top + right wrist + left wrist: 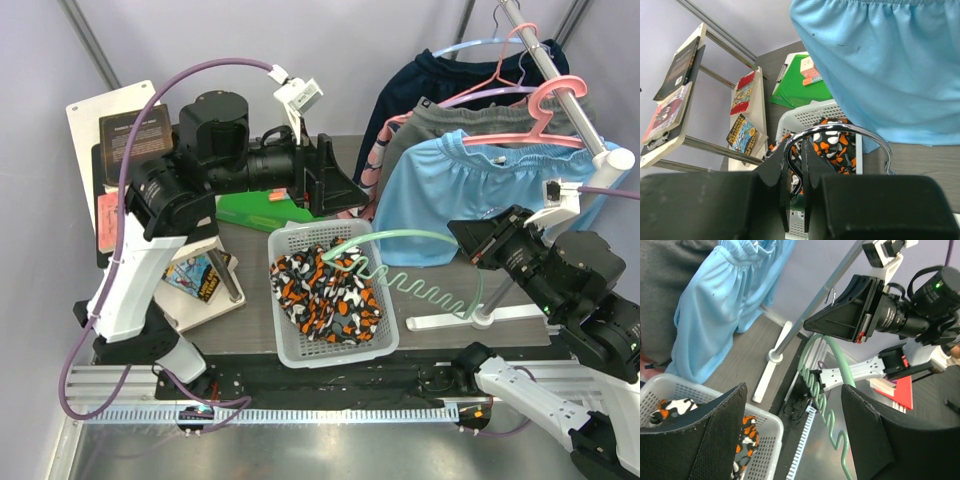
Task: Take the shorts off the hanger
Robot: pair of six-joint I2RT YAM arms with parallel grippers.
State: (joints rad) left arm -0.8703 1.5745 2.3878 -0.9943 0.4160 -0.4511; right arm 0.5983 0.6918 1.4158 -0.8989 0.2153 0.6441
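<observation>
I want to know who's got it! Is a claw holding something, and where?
The right claw pinches the green hanger by its metal hook. The left claw is open, holding nothing.

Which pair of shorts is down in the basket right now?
The orange camouflage pair, bunched up inside the white basket. The light blue pair is not in it: it hangs from a pink hanger.

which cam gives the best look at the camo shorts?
Top external: the camouflage shorts lie bunched in the white basket, fully visible. Left wrist catches only patches behind its tool finger; right wrist shows part beyond the chrome hanger hook.
</observation>
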